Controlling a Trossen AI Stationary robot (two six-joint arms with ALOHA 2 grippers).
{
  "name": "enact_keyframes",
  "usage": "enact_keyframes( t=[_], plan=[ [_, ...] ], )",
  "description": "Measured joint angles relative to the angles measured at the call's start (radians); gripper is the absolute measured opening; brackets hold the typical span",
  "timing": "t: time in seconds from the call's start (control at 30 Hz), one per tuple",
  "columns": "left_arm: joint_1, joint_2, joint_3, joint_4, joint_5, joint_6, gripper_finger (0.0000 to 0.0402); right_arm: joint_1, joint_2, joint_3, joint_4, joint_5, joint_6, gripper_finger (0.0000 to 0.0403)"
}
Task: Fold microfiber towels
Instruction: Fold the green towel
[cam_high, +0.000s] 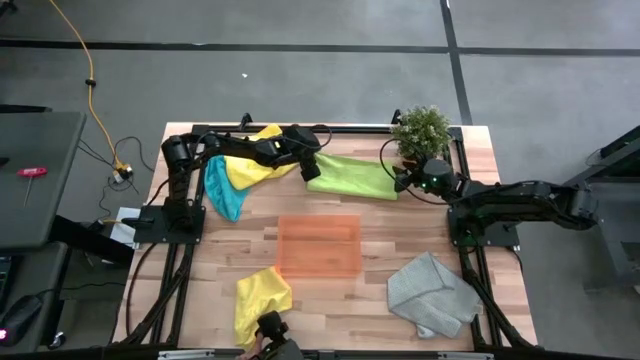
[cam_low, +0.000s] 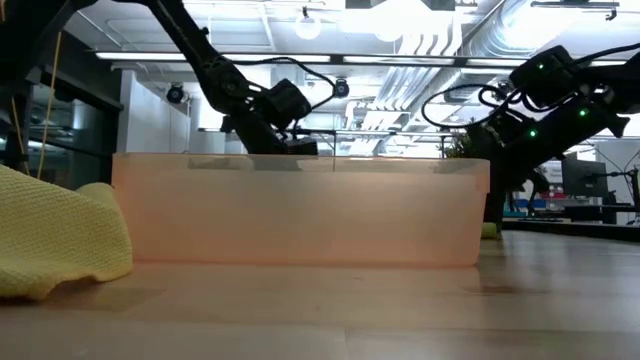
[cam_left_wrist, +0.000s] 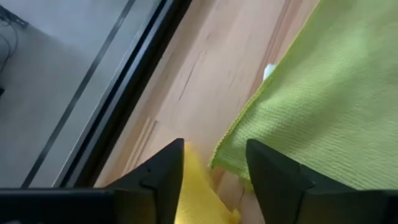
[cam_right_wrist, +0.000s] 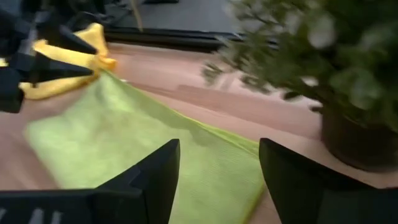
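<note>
Left gripper (cam_left_wrist: 214, 174) parted over a soft yellow microfiber towel (cam_left_wrist: 199, 196), just beside the lime green towel's (cam_high: 352, 176) edge; right gripper (cam_right_wrist: 217, 177) likewise parted above that green cloth's opposite end, near the bushy potted plant (cam_high: 422, 128).

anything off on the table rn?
Nothing damaged. Towels just lie unfolded: yellow towel and grey towel near the front edge, teal towel bunched under another yellow one, lime towel beside the plant.

Translucent orange tray (cam_low: 300, 210) across mid-frame, resting on the wooden desk (cam_low: 400, 310). Yellow towel (cam_low: 55, 240) heaped at lower left. Two dark arms (cam_low: 230, 85) reaching down behind the tray, upper left and upper right.
</note>
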Motion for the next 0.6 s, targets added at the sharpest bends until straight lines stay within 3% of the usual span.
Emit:
enact_keyframes(
  t=[0.2,0.27,0.43,0.6],
  plan=[
    [0.000,-0.092,0.000,-0.063,0.035,0.040,0.0199,0.000,0.000,0.000,0.058,-0.071,-0.064,0.0211],
    [0.000,-0.124,0.000,-0.112,0.113,0.042,0.0202,0.000,0.000,0.000,0.064,-0.118,-0.084,0.0211],
    [-0.002,-0.160,0.000,-0.257,0.485,0.118,0.0197,0.001,0.000,0.000,0.061,-0.257,-0.110,0.0211],
    [-0.024,-0.160,-0.022,-0.308,0.565,0.160,0.0188,0.000,0.000,0.000,0.061,-0.273,-0.124,0.0211]
  ],
)
